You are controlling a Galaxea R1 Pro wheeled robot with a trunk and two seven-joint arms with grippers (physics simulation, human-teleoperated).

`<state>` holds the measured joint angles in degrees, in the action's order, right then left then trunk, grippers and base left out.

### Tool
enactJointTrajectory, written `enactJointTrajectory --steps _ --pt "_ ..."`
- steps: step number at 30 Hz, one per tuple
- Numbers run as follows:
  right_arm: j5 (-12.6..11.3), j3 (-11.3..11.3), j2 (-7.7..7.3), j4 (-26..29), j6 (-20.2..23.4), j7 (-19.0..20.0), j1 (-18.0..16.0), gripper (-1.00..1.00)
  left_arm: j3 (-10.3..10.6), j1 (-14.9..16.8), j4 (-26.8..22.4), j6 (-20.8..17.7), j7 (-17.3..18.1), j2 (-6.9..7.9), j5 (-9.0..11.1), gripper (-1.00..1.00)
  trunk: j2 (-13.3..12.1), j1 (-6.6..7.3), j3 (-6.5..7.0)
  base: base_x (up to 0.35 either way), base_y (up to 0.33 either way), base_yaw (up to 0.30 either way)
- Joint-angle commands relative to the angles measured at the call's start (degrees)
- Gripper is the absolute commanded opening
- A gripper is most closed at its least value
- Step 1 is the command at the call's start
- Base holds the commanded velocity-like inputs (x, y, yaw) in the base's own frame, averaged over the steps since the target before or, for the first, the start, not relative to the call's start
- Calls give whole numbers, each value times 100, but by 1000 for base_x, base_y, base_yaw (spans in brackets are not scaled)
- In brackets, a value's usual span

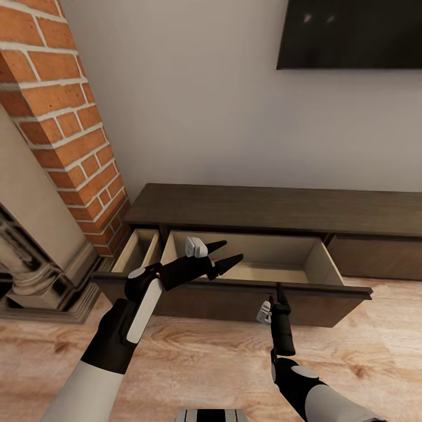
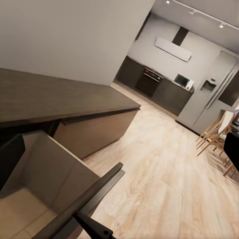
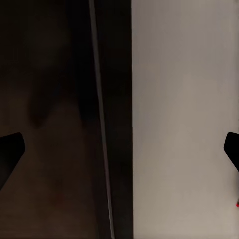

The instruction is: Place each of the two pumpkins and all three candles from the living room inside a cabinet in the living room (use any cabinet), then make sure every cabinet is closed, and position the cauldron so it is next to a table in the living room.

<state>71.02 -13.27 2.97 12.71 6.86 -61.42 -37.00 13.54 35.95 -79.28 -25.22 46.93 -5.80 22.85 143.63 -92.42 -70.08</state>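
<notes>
We face the cabinet [image 1: 275, 211], set against the wall below the TV [image 1: 351, 32] and beside the brick fireplace [image 1: 64, 123]. Two drawers stand pulled out – the wide drawer [image 1: 258, 264] shows a bare pale interior. Our left gripper [image 1: 225, 253] hovers over that drawer, fingers spread apart and holding nothing. Our right gripper [image 1: 280, 291] points at the drawer's dark front edge – its fingertips [image 3: 11, 149] are parted, nothing between them.
</notes>
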Motion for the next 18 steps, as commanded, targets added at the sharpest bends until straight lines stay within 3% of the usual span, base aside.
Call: enactJointTrajectory --steps 1,9,18 --pt "0 0 0 1 0 0 0 100 0 0 0 0 0 0 0 100 0 0 0 15 0 0" --pt "0 0 -6 3 0 -2 0 100 -3 0 0 2 0 1 0 100 0 0 0 -158 0 0" --pt "0 0 -7 3 0 -2 0 100 0 0 -7 1 0 0 0 100 0 0 0 -13 0 0"
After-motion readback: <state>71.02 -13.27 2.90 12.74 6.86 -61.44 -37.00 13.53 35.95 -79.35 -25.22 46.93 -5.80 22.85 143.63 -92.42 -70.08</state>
